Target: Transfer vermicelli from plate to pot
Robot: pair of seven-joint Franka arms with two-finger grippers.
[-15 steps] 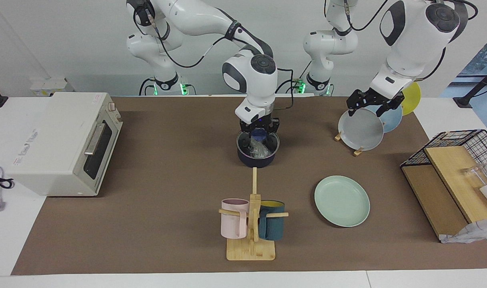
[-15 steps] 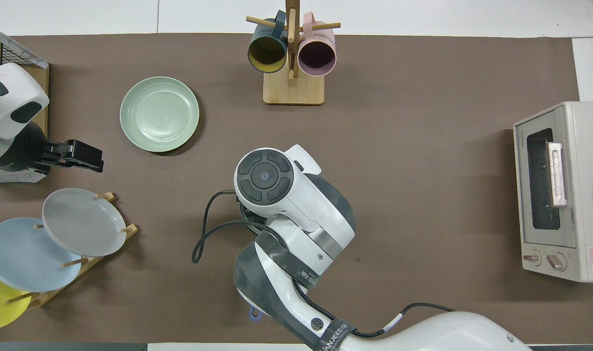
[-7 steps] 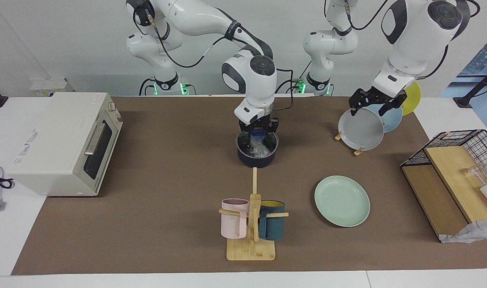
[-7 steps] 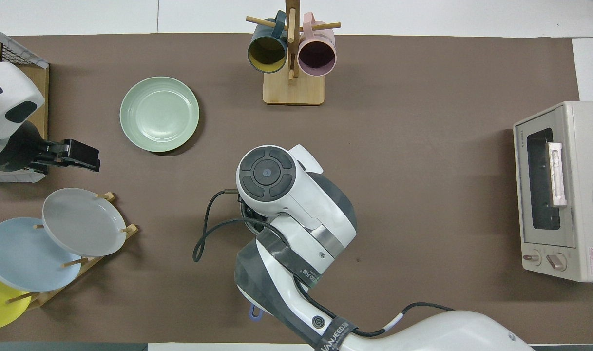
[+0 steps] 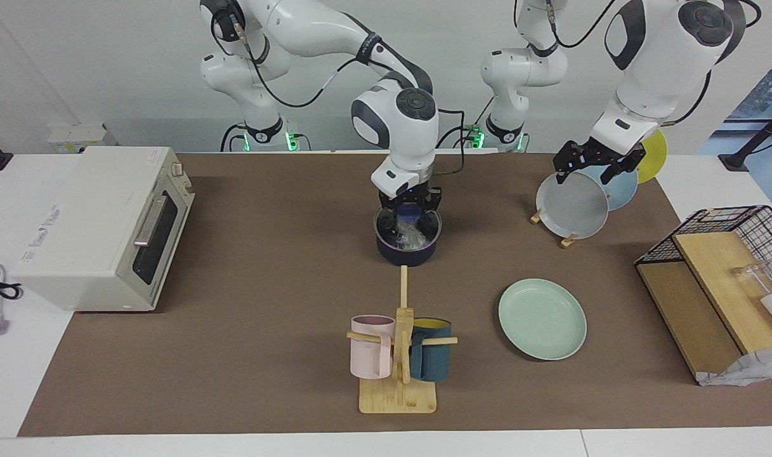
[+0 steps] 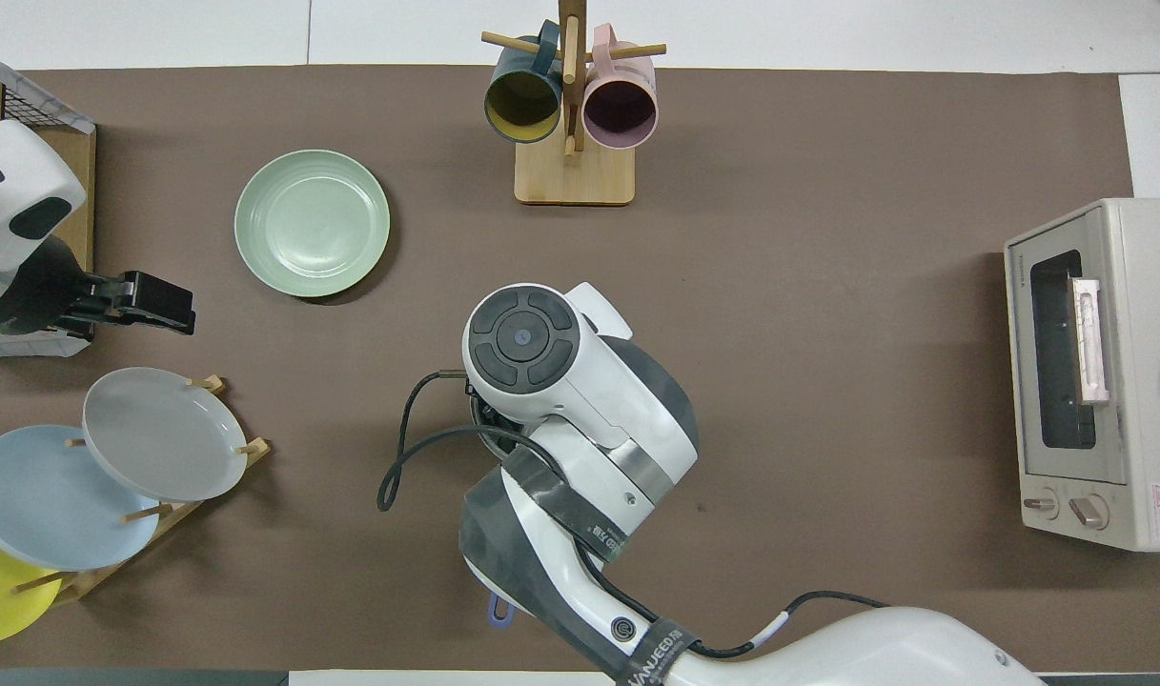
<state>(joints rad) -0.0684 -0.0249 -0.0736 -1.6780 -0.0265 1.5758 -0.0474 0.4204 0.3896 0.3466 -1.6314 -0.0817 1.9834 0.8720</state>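
1. Inside the round dark pot (image 5: 408, 244) lies the vermicelli (image 5: 412, 238), a glassy, tangled clump of thin pale strands.
2. Directly above it, the right gripper (image 5: 410, 219) dips into the pot's mouth, clenched on the strands (their top meets its fingertips).
3. Farther from the robots, the smooth mint-green plate (image 5: 542, 319) sits bare.
4. Over the plate rack (image 5: 566, 240), the left gripper (image 5: 594, 166) waits, fingers spread.

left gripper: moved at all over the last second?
Yes, slightly. In the facing view the left gripper has shifted sideways against the grey plate in the rack; in the overhead view it slid toward the table's edge at the left arm's end.
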